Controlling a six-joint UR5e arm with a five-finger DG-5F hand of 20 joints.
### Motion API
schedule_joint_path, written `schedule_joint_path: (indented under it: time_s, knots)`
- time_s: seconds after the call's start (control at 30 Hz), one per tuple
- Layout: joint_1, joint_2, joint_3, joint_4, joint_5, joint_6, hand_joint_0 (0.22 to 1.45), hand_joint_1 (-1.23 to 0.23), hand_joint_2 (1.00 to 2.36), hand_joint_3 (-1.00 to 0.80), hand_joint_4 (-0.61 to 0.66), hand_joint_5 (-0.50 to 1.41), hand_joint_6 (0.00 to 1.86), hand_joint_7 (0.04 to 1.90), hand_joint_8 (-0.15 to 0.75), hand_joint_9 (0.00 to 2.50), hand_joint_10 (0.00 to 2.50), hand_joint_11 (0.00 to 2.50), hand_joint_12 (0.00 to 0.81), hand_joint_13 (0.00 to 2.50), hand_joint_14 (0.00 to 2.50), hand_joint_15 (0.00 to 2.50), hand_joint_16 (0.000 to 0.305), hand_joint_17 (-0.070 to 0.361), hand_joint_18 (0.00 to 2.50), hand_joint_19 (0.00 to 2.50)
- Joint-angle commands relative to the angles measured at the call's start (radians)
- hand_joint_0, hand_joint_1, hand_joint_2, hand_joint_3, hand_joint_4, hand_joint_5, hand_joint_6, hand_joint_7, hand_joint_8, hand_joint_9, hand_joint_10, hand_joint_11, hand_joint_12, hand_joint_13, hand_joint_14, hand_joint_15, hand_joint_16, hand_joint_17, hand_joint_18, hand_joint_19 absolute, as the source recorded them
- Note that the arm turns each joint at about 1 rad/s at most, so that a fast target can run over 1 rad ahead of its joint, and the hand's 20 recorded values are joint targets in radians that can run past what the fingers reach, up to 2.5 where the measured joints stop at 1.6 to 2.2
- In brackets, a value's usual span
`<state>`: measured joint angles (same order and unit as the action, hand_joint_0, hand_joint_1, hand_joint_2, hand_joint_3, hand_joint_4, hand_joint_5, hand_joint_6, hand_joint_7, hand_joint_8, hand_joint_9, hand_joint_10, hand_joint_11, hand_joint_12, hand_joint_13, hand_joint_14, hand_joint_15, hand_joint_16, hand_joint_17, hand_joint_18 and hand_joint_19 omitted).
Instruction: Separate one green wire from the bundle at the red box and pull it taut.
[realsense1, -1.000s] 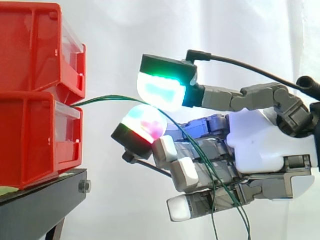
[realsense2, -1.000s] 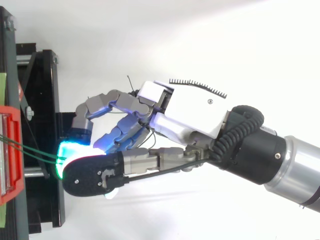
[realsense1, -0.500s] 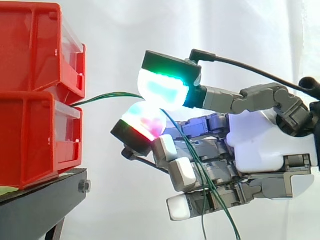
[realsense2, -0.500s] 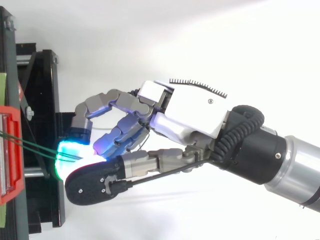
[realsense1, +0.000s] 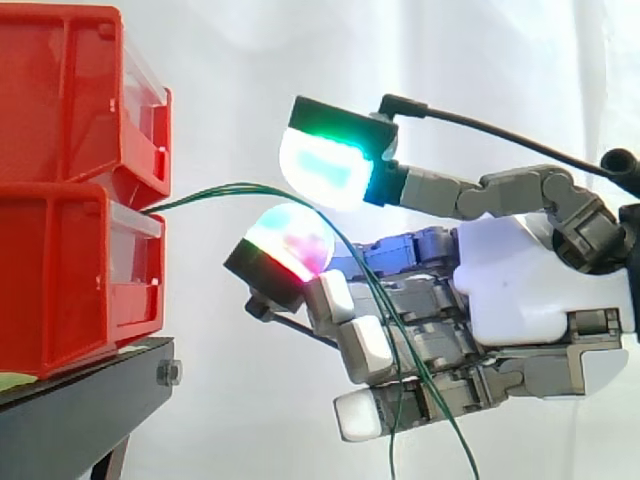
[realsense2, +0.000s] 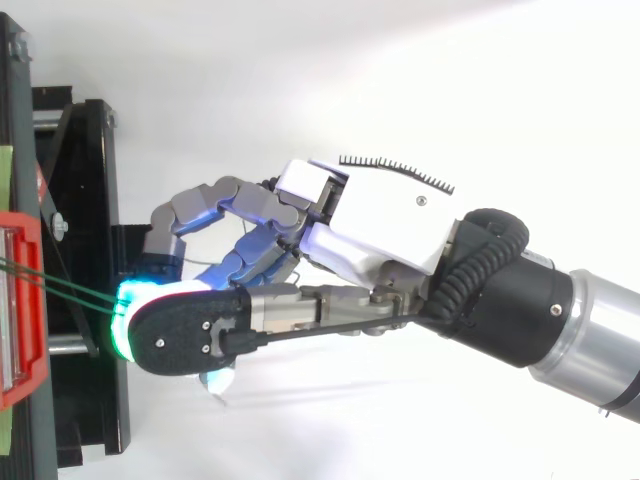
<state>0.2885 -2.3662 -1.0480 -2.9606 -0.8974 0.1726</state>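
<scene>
robot hand (realsense1: 520, 280) reaches level toward the red box (realsense1: 70, 280), lower fingers curled in. its upper pad (realsense1: 325, 165) sits apart from the pad below, unpinched. green wires (realsense1: 240, 187) arc from the box through that gap.

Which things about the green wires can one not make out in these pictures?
Side view: the lower ends of the green wires are cut off by the bottom edge.
Side view: their start is hidden inside the lower red box.
Top view: the hand covers them beyond the box.
</scene>
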Motion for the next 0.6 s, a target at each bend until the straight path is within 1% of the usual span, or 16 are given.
schedule_joint_path:
  time_s: [0.0,0.17,0.2,0.23,0.3,0.37,0.43,0.57]
  knots:
    - [-0.002,0.001,0.000,0.000,0.000,-0.001,0.63,-0.64,1.01,-0.33,0.07,-0.20,0.93,1.05,0.269,1.08,0.02,0.96,0.372,1.19,0.03,0.73,0.051,0.114,0.93,0.59]
    - [-0.005,0.010,0.000,-0.008,0.000,-0.002,0.65,-0.71,1.02,-0.25,0.01,-0.20,0.94,1.07,0.266,1.06,0.02,0.95,0.366,1.17,0.03,0.74,0.050,0.113,0.92,0.58]
    - [-0.005,0.009,0.000,-0.008,0.000,-0.001,0.66,-0.75,1.02,-0.25,-0.02,-0.20,0.94,1.06,0.266,1.05,0.02,0.96,0.366,1.17,0.03,0.73,0.050,0.112,0.91,0.58]
    - [-0.005,0.012,0.000,-0.009,0.000,-0.002,0.67,-0.76,1.02,-0.26,-0.02,-0.20,0.94,1.06,0.262,1.05,0.02,0.95,0.363,1.17,0.03,0.73,0.050,0.112,0.91,0.58]
    - [-0.005,0.013,0.000,-0.012,0.000,-0.002,0.70,-0.78,1.01,-0.33,-0.04,-0.20,0.95,1.01,0.252,1.04,0.02,0.94,0.362,1.16,0.03,0.72,0.049,0.110,0.91,0.57]
    - [-0.006,0.013,0.000,-0.015,0.000,-0.002,0.72,-0.81,1.01,-0.40,-0.05,-0.21,0.94,1.02,0.252,1.04,0.02,0.94,0.354,1.16,0.03,0.72,0.048,0.108,0.90,0.56]
    - [-0.006,0.013,0.000,-0.020,0.000,-0.001,0.74,-0.83,1.01,-0.44,-0.07,-0.21,0.94,1.04,0.244,1.04,0.02,0.94,0.351,1.16,0.03,0.72,0.047,0.107,0.90,0.56]
    - [-0.006,0.013,0.000,-0.023,0.000,-0.001,0.77,-0.83,1.00,-0.50,-0.10,-0.20,0.94,1.03,0.241,1.05,0.02,0.94,0.344,1.15,0.03,0.72,0.047,0.105,0.90,0.55]
